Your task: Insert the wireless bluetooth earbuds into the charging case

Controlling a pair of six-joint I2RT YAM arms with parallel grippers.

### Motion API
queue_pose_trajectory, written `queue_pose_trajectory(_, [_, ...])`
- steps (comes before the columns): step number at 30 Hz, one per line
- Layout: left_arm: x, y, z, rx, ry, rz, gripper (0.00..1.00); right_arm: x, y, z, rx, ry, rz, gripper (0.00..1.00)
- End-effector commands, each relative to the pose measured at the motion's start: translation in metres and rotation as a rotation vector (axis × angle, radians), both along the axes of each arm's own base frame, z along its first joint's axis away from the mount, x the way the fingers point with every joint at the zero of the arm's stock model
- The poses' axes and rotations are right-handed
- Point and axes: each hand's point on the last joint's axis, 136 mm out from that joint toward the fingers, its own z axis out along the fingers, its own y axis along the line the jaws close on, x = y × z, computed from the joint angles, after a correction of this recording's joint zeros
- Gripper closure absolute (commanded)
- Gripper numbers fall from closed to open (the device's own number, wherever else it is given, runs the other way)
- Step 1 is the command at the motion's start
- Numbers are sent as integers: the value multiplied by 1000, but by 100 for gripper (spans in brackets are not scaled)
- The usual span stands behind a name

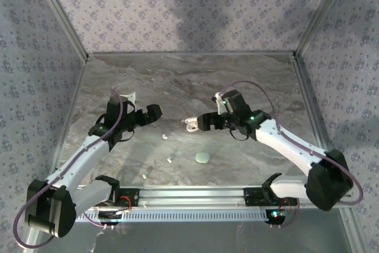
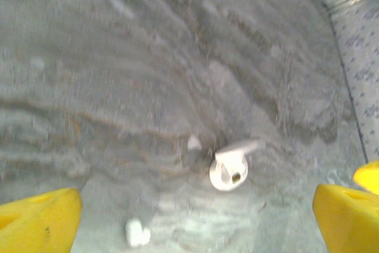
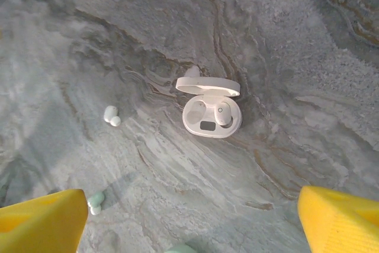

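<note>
Right wrist view: one well filled, white bud waiting

Nearest, the right gripper [image 3: 190, 220] spreads its yellow fingers [image 3: 41, 220] wide with nothing between them. The left gripper [image 2: 195, 217] gapes empty too. A tiny mint-green earbud [image 3: 95, 201] lies just beside one finger. Farther out, a small white pebble-like earbud [image 3: 111, 115] sits at nine o'clock of the open white oval charging case [image 3: 208, 132], apart from it. One well looks filled. I'd say a pick is due: drop over the white bud, close gently, then carry it to the free well.

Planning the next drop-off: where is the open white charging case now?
In the right wrist view, the open white charging case lies on the marble table centre-frame, a loose white earbud to its left.
</note>
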Motion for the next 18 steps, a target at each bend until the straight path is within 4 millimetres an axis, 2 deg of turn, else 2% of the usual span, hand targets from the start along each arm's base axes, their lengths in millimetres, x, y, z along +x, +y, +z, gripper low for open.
queue_pose_trajectory(1, [-34, 1, -19, 6, 161, -45, 1, -7, -5, 7, 113, -65, 59, 5])
queue_pose_trajectory(4, [-42, 3, -28, 22, 216, -49, 4, -3, -24, 5, 142, -116, -8, 5])
queue_pose_trajectory(8, [-41, -4, -40, 22, 279, -91, 17, -1, -43, 6, 149, -193, -87, 2])
queue_pose_trajectory(13, [-27, -14, -52, 34, 342, -128, 36, -4, -39, -3, 233, -231, -76, 0])
queue_pose_trajectory(18, [-17, -18, -57, 54, 365, -152, 43, -3, -37, -10, 238, -232, -77, 0])
